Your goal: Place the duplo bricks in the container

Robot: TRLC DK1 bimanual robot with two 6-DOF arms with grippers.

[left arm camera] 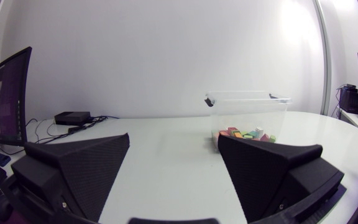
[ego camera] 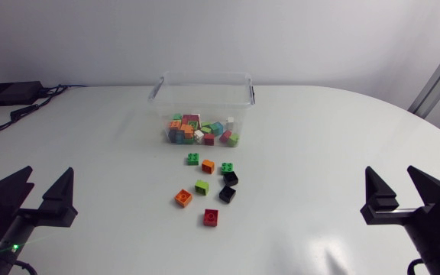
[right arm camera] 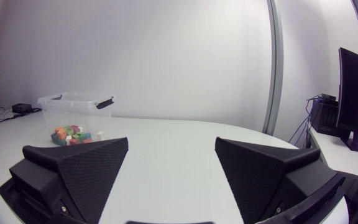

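Note:
A clear plastic container [ego camera: 244, 85] stands at the table's middle back with several coloured duplo bricks in it. In front of it lie several loose bricks: two green bricks [ego camera: 193, 159], two orange bricks [ego camera: 208, 166], two black bricks [ego camera: 231, 178], a lime brick [ego camera: 202, 186] and a red brick [ego camera: 211, 218] nearest me. My left gripper [ego camera: 49, 173] is open at the front left, far from the bricks. My right gripper [ego camera: 391, 173] is open at the front right. The left wrist view shows the left gripper [left arm camera: 174, 138] empty and the container [left arm camera: 247, 98] ahead. The right gripper [right arm camera: 171, 140] is empty too, with the container [right arm camera: 73, 98] far ahead.
A black box [ego camera: 10, 92] with cables lies at the table's back left corner. Bare white tabletop [ego camera: 319, 153] stretches between both grippers and the bricks.

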